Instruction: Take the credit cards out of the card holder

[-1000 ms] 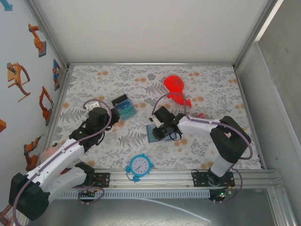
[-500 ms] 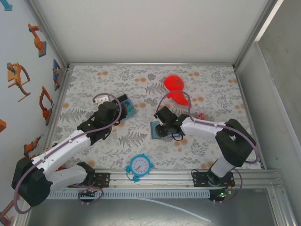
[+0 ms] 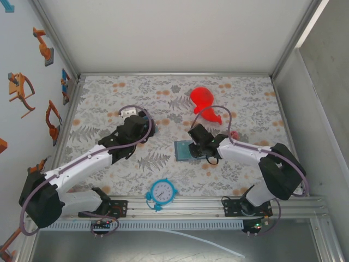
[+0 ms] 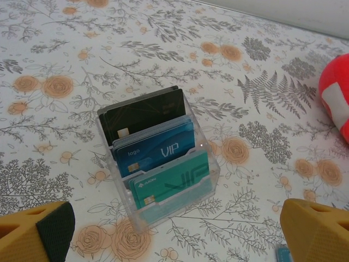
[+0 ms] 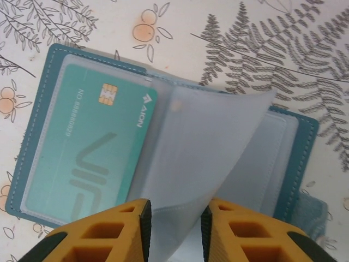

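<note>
Right gripper [image 5: 174, 226] jaws part open around clear sleeve page [image 5: 207, 147], apparently exposing teal card [image 5: 87, 158] in card holder [image 5: 297, 164]; left gripper [image 4: 174, 229] jaws spreading wide, facing acrylic card stand [image 4: 158, 164].

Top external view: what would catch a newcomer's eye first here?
Probably the bright red balloon-like toy at the far middle of the floral table. Next, the right gripper part open around a clear sleeve of the open card holder at table centre, a teal card showing inside.
</note>
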Motion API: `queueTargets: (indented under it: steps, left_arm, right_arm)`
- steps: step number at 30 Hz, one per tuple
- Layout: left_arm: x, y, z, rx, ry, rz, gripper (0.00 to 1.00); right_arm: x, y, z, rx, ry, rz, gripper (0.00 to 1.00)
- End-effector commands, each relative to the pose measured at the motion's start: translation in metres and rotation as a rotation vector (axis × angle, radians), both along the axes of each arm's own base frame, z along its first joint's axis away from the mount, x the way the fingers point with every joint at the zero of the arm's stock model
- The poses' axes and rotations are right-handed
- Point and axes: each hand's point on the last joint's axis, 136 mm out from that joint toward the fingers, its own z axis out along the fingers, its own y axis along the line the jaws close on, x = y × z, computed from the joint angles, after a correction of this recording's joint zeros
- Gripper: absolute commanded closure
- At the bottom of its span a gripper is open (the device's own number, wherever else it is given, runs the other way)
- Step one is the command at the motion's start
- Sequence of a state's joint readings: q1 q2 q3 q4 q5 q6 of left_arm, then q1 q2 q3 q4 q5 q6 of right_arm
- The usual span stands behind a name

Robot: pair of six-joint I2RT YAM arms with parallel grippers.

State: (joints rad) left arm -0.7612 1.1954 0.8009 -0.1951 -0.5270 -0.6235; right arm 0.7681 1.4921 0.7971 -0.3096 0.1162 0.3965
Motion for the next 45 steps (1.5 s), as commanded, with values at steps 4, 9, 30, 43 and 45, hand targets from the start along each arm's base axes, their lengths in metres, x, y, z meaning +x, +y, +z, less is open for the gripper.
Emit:
queueTargets:
  steps: [4, 9, 30, 43, 45]
  left_arm:
    - [0.001, -0.034, -0.002, 0.053, 0.022, -0.13, 0.03]
    - [-0.001, -0.062, -0.015, 0.096, 0.05, -0.232, 0.03]
    - [-0.026, -0.132, -0.122, 0.302, 0.292, -0.446, 0.03]
    - [-0.044, -0.123, -0.154, 0.423, 0.36, -0.443, 0.03]
    - [-0.046, -0.119, -0.155, 0.435, 0.364, -0.435, 0.03]
  right_arm:
    - [0.001, -0.023, 0.008, -0.001, -0.034, -0.086, 0.71]
    - [0.0, -0.037, 0.011, 0.01, -0.049, -0.132, 0.7]
    - [0.003, -0.054, 0.054, 0.137, -0.123, -0.214, 0.77]
    - [0.005, -0.03, 0.056, 0.22, -0.044, -0.191, 0.78]
    - [0.005, -0.024, 0.054, 0.24, -0.02, -0.185, 0.77]
